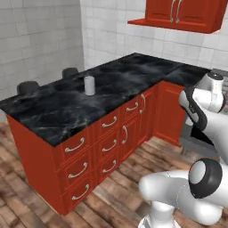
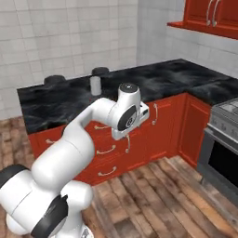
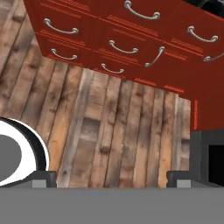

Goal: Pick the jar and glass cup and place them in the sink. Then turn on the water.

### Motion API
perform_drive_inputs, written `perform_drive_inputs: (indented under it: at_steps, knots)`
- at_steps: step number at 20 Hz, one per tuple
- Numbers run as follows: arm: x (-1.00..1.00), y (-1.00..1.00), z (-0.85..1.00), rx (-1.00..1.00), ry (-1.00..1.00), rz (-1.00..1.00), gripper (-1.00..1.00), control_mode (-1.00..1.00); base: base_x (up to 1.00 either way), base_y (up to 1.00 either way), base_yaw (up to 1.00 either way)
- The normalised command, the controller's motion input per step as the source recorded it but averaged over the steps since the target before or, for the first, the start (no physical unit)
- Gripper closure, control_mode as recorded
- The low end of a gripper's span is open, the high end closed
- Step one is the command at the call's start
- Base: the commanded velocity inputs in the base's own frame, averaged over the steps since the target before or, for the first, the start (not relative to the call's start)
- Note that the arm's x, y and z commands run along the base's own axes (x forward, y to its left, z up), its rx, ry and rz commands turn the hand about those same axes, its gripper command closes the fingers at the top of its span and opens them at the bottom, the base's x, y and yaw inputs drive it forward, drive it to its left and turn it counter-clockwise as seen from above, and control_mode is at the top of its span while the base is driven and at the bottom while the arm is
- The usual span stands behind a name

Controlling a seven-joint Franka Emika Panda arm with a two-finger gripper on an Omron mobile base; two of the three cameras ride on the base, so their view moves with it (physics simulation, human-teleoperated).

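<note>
Hand (image 3: 112, 177) spread wide and holding nothing, my two dark fingertips (image 3: 43, 178) standing far apart at the bottom of the hand view. It points down at the wooden plank floor (image 3: 109, 131), with the red drawer fronts (image 3: 113, 43) and their curved metal handles across the top of that view and a dark appliance edge at the right.

From the right base view my arm (image 2: 93, 121) is folded in front of the cabinets, wrist held above the level of the surface, well apart from anything on it.

Glass cup (image 1: 89, 85): standing upright on the black marbled surface (image 1: 58, 111), around the middle of its depth and away from the tiled wall (image 1: 40, 40). Same cup confirmed in the right base view (image 2: 95, 85), behind my wrist, not touched.

Two dark stools stand behind the surface, one to the cup's left and one just behind it.

Red wall cupboard (image 1: 182, 13) hangs over the corner run. A stove (image 2: 223, 144) stands at the right end of the cabinets.
</note>
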Motion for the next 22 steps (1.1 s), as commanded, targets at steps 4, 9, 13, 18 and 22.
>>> perform_drive_inputs:
  at_steps: [4, 9, 13, 18, 22]
  knots:
    - [0.00, 0.00, 0.00, 0.00, 0.00, 0.00, -1.00, 1.00, 0.99, -0.41, 0.55]
    - [0.00, 0.00, 0.00, 0.00, 0.00, 0.00, -1.00, 1.00, 0.82, -0.55, 0.50]
    - [0.00, 0.00, 0.00, 0.00, 0.00, 0.00, -1.00, 1.00, 0.52, -0.56, 0.49]
    - [0.00, 0.00, 0.00, 0.00, 0.00, 0.00, -1.00, 1.00, 0.37, -0.42, 0.47]
    - [0.00, 0.00, 0.00, 0.00, 0.00, 0.00, -1.00, 1.00, 0.38, -0.27, 0.41]
